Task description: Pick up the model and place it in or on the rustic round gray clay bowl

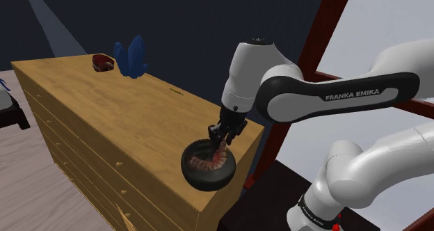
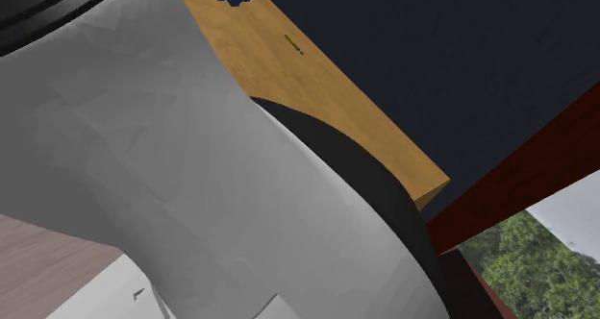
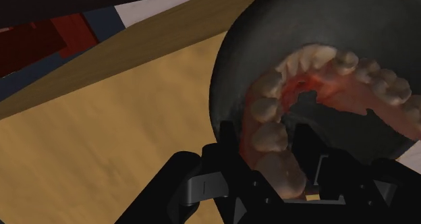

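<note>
Wooden dresser (image 1: 104,104) spans the shoulder view's left and centre. White arm (image 1: 334,97) reaches over its near corner; in the second exterior view the arm (image 2: 144,173) stands very near the camera.

Dark grey round bowl (image 1: 191,172) sits on the dresser top, at that near corner. Pink-and-cream dental model (image 1: 209,160) lies inside the bowl (image 3: 236,74), its arch of teeth (image 3: 324,81) curving along the inner wall.

Gripper (image 1: 221,140) hangs directly above the bowl. Wrist view: fingers (image 3: 228,145) are closed against either side of one end of the model, gripping it.

At the dresser's far end: a blue object (image 1: 132,58), with a small dark red object (image 1: 103,62) just beside it.
</note>
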Tool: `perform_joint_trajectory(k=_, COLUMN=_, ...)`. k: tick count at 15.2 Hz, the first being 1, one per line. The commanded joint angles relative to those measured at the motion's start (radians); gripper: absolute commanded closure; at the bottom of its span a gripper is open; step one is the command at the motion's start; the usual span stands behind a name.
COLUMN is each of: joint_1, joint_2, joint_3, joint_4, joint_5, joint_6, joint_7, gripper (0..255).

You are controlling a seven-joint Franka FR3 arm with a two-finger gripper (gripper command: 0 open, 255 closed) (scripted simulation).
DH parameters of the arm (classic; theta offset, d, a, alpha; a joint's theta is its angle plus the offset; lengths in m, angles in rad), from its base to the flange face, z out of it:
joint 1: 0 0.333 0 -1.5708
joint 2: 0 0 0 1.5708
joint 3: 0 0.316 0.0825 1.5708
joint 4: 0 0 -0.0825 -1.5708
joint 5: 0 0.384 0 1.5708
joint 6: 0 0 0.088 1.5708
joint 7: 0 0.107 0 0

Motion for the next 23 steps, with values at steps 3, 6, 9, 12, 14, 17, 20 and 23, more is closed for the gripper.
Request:
perform_joint_trajectory(k=3, joint_1=0.002, joint_2=0.013, joint_3=0.01, joint_4=-0.04, joint_5=0.004, joint_6=0.053, joint_7=0.005, gripper=255)
perform_joint_trajectory(k=6, joint_1=0.003, joint_2=0.013, joint_3=0.01, joint_4=-0.04, joint_5=0.003, joint_6=0.053, joint_7=0.006, gripper=255)
perform_joint_trajectory(k=9, joint_1=0.003, joint_2=0.013, joint_3=0.009, joint_4=-0.04, joint_5=0.003, joint_6=0.053, joint_7=0.006, gripper=255)
perform_joint_trajectory(k=12, joint_1=0.003, joint_2=0.013, joint_3=0.009, joint_4=-0.04, joint_5=0.003, joint_6=0.052, joint_7=0.006, gripper=0)
perform_joint_trajectory(k=14, joint_1=0.003, joint_2=0.013, joint_3=0.009, joint_4=-0.04, joint_5=0.003, joint_6=0.052, joint_7=0.006, gripper=0)
perform_joint_trajectory(k=17, joint_1=0.005, joint_2=0.0, joint_3=0.004, joint_4=-0.016, joint_5=0.002, joint_6=0.015, joint_7=0.005, gripper=0)
perform_joint_trajectory(k=20, joint_1=0.007, joint_2=-0.028, joint_3=-0.011, joint_4=0.059, joint_5=-0.001, joint_6=-0.086, joint_7=0.003, gripper=0)
perform_joint_trajectory(k=23, joint_1=0.007, joint_2=-0.028, joint_3=-0.011, joint_4=0.059, joint_5=-0.001, joint_6=-0.086, joint_7=0.003, gripper=0)
